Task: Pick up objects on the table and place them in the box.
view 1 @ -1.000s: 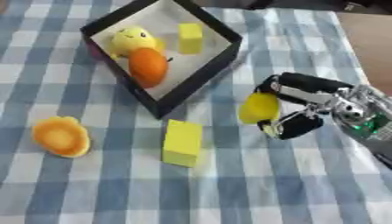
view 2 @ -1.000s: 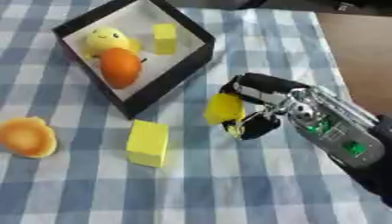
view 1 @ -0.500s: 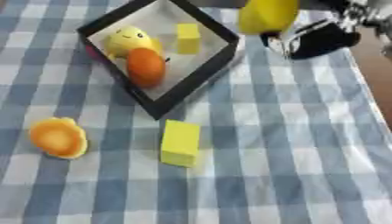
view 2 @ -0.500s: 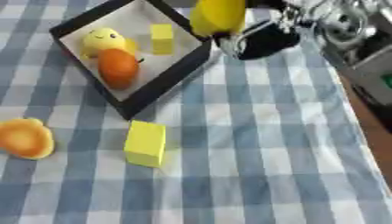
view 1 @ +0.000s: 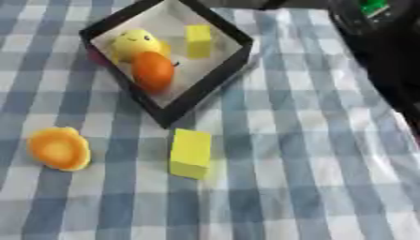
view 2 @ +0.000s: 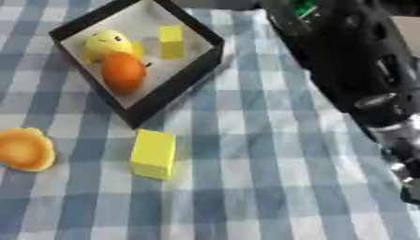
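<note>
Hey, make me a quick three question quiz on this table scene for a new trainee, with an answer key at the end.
1. True or false: the yellow block on the checkered cloth lies outside the black box.
2. Which thing lies nearest the picture's left edge? A) the orange round object B) the yellow block C) the black box
3. Fill in: inside the box lie a yellow smiley toy, an orange egg shape and a small yellow ____.

Key: 1 true; 2 A; 3 block.
</note>
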